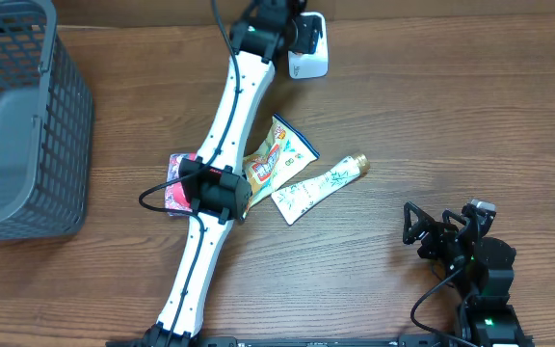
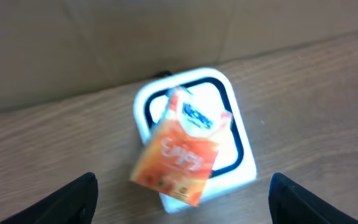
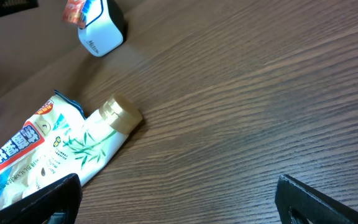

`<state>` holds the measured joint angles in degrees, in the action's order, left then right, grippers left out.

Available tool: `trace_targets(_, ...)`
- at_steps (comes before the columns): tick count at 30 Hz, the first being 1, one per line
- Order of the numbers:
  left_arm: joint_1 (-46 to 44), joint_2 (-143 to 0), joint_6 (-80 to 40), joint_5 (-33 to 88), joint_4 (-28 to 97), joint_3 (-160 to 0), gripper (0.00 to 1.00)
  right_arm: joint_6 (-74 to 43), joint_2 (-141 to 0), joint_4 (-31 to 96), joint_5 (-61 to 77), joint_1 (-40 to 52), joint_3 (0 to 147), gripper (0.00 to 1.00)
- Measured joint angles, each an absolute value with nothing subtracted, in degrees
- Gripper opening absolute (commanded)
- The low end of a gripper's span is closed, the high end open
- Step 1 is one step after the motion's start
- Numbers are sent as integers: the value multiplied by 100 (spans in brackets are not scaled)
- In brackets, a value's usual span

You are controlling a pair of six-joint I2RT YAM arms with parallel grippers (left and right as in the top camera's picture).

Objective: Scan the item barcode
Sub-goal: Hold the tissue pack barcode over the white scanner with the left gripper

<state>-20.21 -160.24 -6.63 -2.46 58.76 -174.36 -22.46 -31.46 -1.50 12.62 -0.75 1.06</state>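
As seen nearest the base: logged right gripper (image 3: 182, 202) spread wide, empty, over matte wood-grain table (image 1: 451, 116). Mid-table, noted flat crinkled tube (image 1: 318, 187) with gold cap, touching glossy yellow snack pouch (image 1: 276, 154). Farthest, found left gripper (image 2: 184, 202) parted wide, gripping nothing; blurred rectangular orange sachet (image 2: 182, 155) over rounded white plastic scanner (image 2: 244, 155), across its black-framed window; contact unclear.

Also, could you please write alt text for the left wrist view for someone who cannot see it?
A blurred orange packet, tilted, covers part of a white scanner with a black-rimmed window, on a wooden table. The left gripper is open, its dark fingers at the bottom corners, clear of the packet.
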Motion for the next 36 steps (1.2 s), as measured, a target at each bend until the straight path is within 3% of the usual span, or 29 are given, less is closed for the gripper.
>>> trace_targets(12,-1859,-16024,-615,-211,5559,-16877,76,-2250,-3146,-150,1262,-75,106,100)
trace_targets(16,-1865,-16024,-604,-180,5524,-16866,71,-2250,-3146,-148,1262,-75,106,100)
trace_targets(36,-1865,-16024,-670,51,5319,-16719,68,-2248,-3146,-150,1262,-75,106,100)
